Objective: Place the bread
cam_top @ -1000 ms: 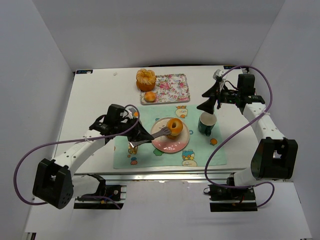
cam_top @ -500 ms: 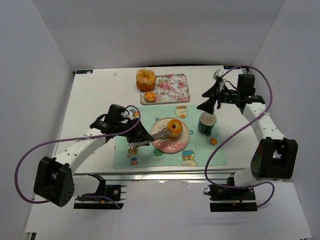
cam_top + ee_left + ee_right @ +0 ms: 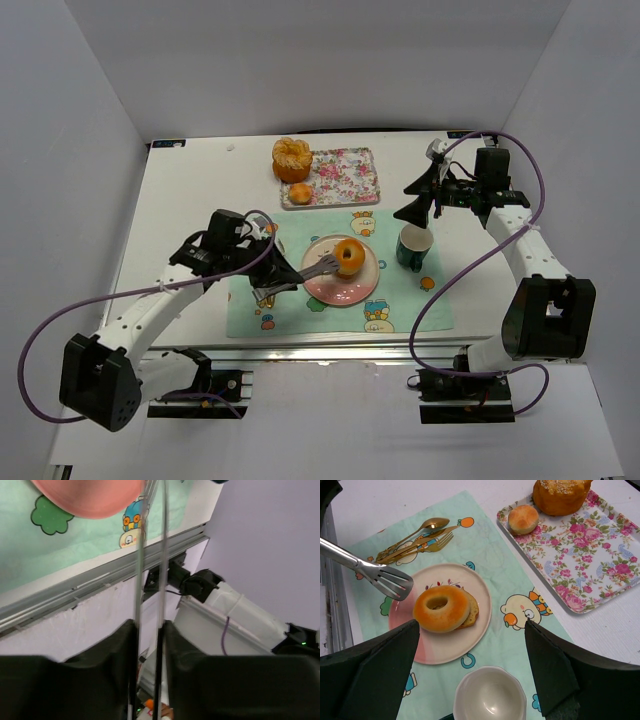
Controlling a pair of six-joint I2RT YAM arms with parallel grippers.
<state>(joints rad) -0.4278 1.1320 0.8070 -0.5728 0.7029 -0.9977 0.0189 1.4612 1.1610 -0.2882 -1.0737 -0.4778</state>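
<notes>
A golden ring-shaped bread (image 3: 349,256) (image 3: 441,608) lies on the pink plate (image 3: 340,290) (image 3: 451,647), resting on a flatter brown piece (image 3: 473,612). My left gripper (image 3: 266,290) (image 3: 149,625) is shut on the handle of metal tongs (image 3: 320,267) (image 3: 140,555). The tongs' slotted head (image 3: 387,579) hovers just left of the bread, not touching it. My right gripper (image 3: 415,197) (image 3: 471,622) stands open and empty above the cup and plate.
A green cup (image 3: 414,245) with a white inside (image 3: 490,695) stands right of the plate on the mint placemat (image 3: 400,300). A floral tray (image 3: 345,178) (image 3: 590,565) behind holds a small roll (image 3: 522,519); a big bun (image 3: 291,158) sits at its edge. Gold cutlery (image 3: 415,540) lies beside the plate.
The tongs have let go of the bread and drawn back a little to the left with my left arm. The bread stays on the plate. The right arm has not moved.
</notes>
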